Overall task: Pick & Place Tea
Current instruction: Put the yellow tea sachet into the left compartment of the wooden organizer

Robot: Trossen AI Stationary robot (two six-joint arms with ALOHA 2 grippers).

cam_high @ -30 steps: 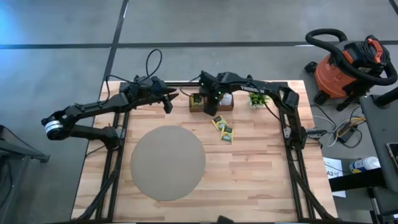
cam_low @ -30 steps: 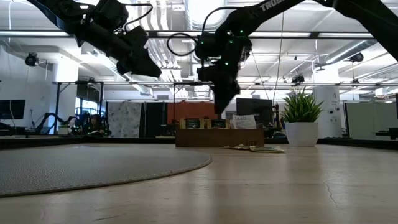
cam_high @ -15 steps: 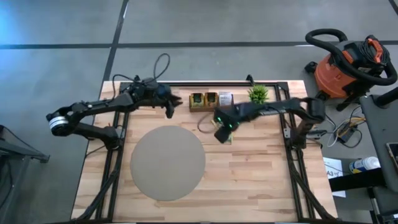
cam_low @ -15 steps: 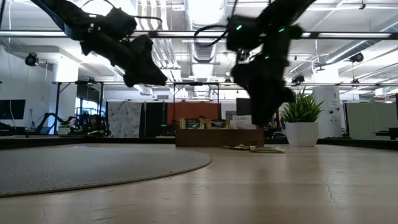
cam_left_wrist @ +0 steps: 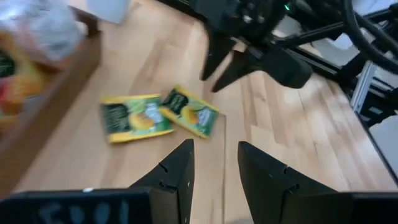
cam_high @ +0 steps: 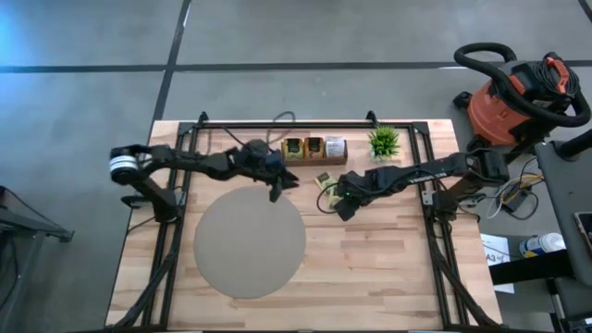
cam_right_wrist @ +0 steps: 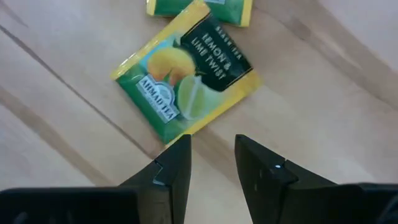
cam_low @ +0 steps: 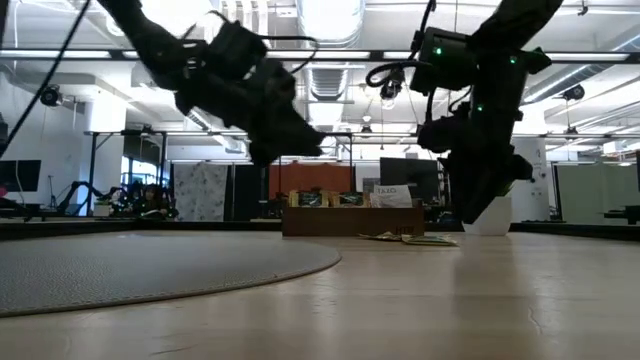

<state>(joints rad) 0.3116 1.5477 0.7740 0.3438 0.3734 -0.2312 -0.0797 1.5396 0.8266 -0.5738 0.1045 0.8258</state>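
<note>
Two yellow-green tea sachets lie flat on the wooden table in front of the tray; the left wrist view shows both (cam_left_wrist: 134,117) (cam_left_wrist: 189,112). In the right wrist view one sachet (cam_right_wrist: 186,87) lies just beyond my right gripper (cam_right_wrist: 211,152), which points steeply down, open, just above the table with nothing between its fingers. From above, one sachet (cam_high: 324,178) shows between the grippers. My left gripper (cam_high: 282,183) hangs left of the sachets, open and holding nothing, slanting toward them (cam_left_wrist: 214,158). More sachets stand in the wooden tray (cam_high: 314,150).
A small potted plant (cam_high: 384,141) stands right of the tray at the far edge. A round grey mat (cam_high: 250,242) covers the table's near left. Bare wood lies to the near right. A shop vacuum (cam_high: 513,92) stands on the floor off the table.
My right gripper has left the tray, gone toward the near edge and down over the loose sachets, and rolled about its own axis. My left gripper has gone toward the table's right and near edge, sinking and tipping down toward the sachets. The sachets have stayed where they were.
</note>
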